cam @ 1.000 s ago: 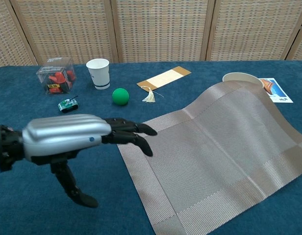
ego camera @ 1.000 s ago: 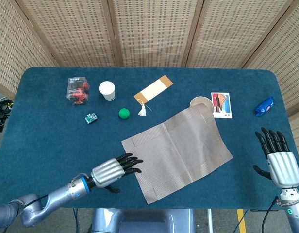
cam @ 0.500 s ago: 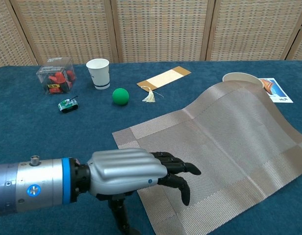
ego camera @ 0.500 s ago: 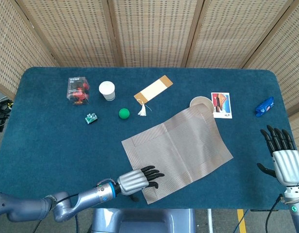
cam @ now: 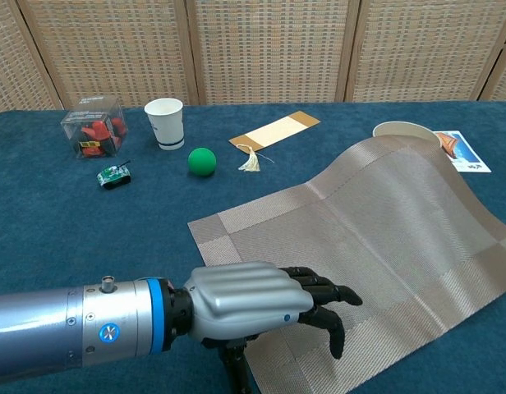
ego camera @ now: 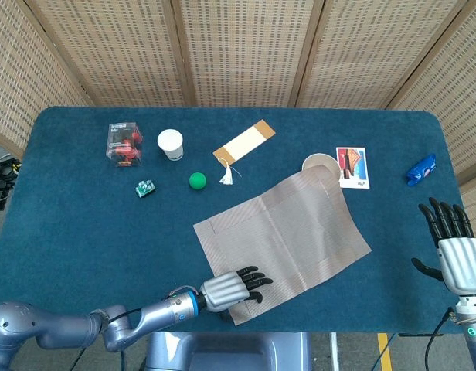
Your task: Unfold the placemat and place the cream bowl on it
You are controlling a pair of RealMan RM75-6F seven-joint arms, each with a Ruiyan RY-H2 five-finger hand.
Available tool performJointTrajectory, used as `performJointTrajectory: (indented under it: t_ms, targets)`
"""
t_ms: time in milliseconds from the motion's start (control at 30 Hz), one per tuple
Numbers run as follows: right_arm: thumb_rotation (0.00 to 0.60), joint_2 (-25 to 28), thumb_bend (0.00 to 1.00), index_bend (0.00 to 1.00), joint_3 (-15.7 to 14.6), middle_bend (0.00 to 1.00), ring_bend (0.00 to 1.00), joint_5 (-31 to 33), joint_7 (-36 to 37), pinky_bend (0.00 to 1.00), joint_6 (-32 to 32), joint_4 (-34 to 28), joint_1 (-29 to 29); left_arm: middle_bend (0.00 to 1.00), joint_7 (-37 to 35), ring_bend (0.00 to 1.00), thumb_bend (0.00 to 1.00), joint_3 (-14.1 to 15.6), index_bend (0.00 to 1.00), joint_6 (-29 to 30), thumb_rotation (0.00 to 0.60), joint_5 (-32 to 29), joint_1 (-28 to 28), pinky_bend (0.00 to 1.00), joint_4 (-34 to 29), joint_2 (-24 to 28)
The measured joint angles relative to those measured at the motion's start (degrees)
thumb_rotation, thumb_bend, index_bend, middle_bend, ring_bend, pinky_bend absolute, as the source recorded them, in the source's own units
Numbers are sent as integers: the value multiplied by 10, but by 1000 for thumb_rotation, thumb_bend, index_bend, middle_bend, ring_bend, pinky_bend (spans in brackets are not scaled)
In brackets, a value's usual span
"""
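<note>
Woven cane screens (ego camera: 246,46) back my blue carpeted table (ego camera: 68,224). My left hand (ego camera: 232,287) lies spread and empty on the beige woven placemat (ego camera: 292,232); my right hand (ego camera: 454,251) hovers spread, holding nothing.

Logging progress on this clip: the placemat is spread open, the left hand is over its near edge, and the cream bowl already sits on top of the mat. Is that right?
Not quite. The cream bowl is not on the placemat; it stands at the mat's far corner, whose edge rides up against the bowl, as the chest view shows. The rest holds: the mat is spread open and the left hand is over its near edge.
</note>
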Motion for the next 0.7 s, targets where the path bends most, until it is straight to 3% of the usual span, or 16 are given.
performJointTrajectory:
  t_ms: [100,233,400,700]
  targets:
    - [600,1,0,33,2,0,0,-2,2,0,0,-1,-1,0,0,0,153,2,305,0,600,-4,-3,0,2,-4]
    - [600,2,0,35,4,0,0,-5,3,0,-1,-2,-3,0,3,0,212,6,308,3,600,-10,-7,0,7,-10]
    - [600,4,0,38,6,0,0,-10,4,0,-1,-5,-5,0,5,0,379,9,311,5,600,-17,-11,0,12,-16]
    - [600,7,0,49,11,0,0,-16,8,0,0,-8,-8,0,9,0,443,12,346,13,600,-28,-17,0,14,-19]
